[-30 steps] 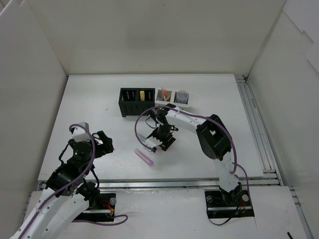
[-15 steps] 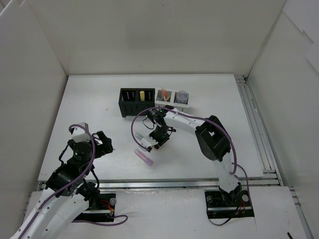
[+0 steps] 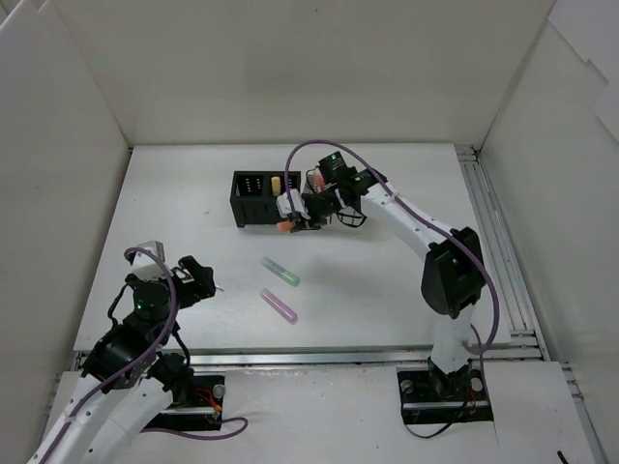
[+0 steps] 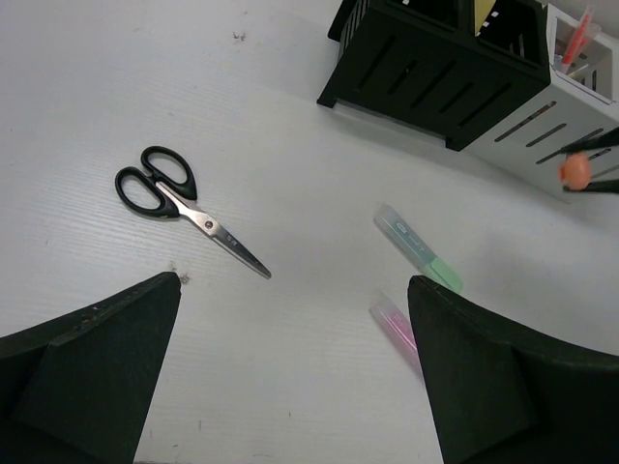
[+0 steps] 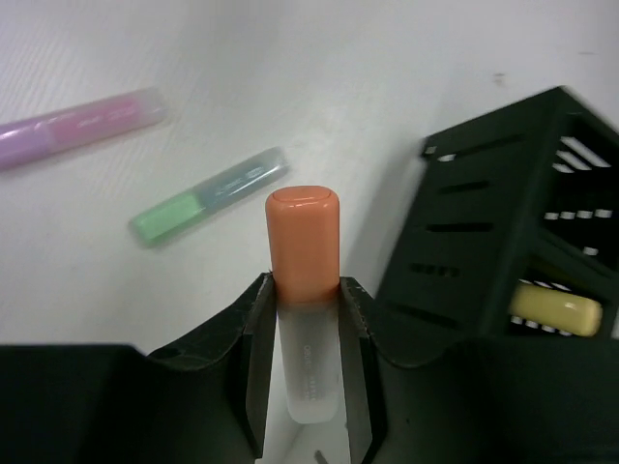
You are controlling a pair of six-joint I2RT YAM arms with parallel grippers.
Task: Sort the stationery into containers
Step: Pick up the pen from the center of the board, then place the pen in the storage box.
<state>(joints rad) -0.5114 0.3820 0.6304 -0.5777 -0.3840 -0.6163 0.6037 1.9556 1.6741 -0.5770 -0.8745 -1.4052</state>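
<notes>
My right gripper (image 3: 290,218) is shut on an orange-capped marker (image 5: 303,253) and holds it off the table at the black container's (image 3: 259,198) front right corner. A yellow marker (image 3: 276,184) stands inside that container. The white container (image 4: 542,118), with red pens (image 4: 577,39) in it, sits against its right side. A green marker (image 3: 281,272) and a pink-purple marker (image 3: 279,305) lie loose on the table in front. My left gripper (image 4: 295,290) hangs open and empty at the near left, the pink-purple marker (image 4: 397,322) beside its right finger.
Black-handled scissors (image 4: 184,205) lie on the table left of the markers, in front of my left gripper. White walls close the table at the back and both sides. A metal rail (image 3: 495,251) runs along the right edge.
My right gripper shut on the orange marker near the table's middle, lifted it and carried it back to the black container. The green marker now lies uncovered. The left arm shifted slightly.
</notes>
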